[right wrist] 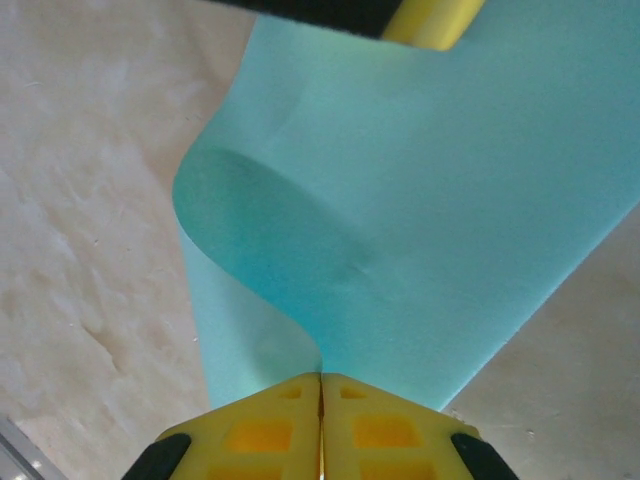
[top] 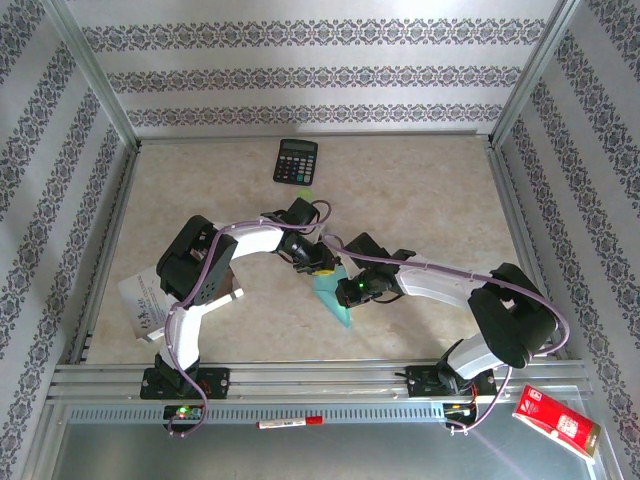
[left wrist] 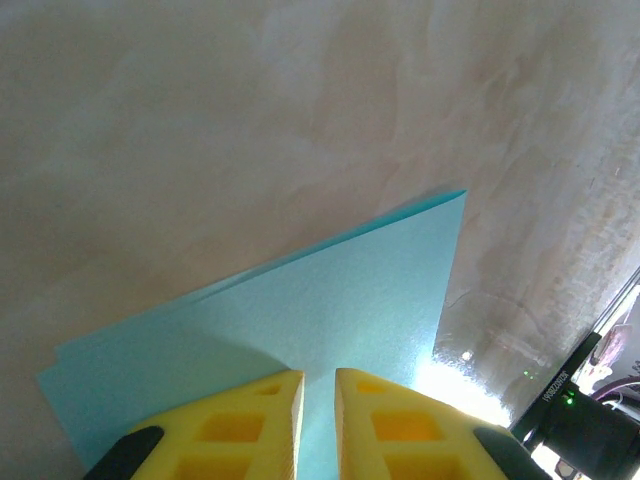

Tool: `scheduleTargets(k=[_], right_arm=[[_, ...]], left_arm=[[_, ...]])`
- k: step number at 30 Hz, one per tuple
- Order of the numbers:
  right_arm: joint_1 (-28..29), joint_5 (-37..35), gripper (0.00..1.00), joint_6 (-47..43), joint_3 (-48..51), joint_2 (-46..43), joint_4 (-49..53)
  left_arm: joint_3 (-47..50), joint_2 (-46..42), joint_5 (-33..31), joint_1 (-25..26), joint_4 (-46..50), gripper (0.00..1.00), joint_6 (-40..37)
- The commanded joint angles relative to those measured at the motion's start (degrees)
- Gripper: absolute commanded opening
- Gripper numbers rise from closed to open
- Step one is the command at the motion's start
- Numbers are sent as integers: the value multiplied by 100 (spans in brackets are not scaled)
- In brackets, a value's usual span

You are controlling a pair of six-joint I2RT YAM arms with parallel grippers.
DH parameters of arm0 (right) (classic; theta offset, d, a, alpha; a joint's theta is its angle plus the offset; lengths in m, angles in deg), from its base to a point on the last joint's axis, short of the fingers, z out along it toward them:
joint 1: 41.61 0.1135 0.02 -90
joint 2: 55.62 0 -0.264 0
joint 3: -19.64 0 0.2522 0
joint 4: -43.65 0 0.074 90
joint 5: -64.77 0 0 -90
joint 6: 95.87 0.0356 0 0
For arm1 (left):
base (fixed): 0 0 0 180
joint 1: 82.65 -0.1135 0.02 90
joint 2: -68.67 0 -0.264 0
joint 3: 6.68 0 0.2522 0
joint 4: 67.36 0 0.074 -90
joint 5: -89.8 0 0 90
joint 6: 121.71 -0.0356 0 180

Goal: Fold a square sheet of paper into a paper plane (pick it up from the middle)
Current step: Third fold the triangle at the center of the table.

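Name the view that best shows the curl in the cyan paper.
Right wrist: the paper loops up close, ending at the shut right end effector. Left wrist shows a flat pointed corner; the top view, a small sliver between the arms.

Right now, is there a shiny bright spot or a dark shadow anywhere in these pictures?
Left wrist view: a white glare spot burns out the table beside the paper, and the far table looks soft. Right wrist view: a darker rounded shadow sits inside the paper's curl. Top view: even light, the calculator sharp.
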Motion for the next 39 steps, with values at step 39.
scheduleTargets(k=[39], right_arm=[[-252, -17, 10, -465, -167, 375, 222]], left_arm=[[-33, 261, -204, 21, 413, 18, -113]])
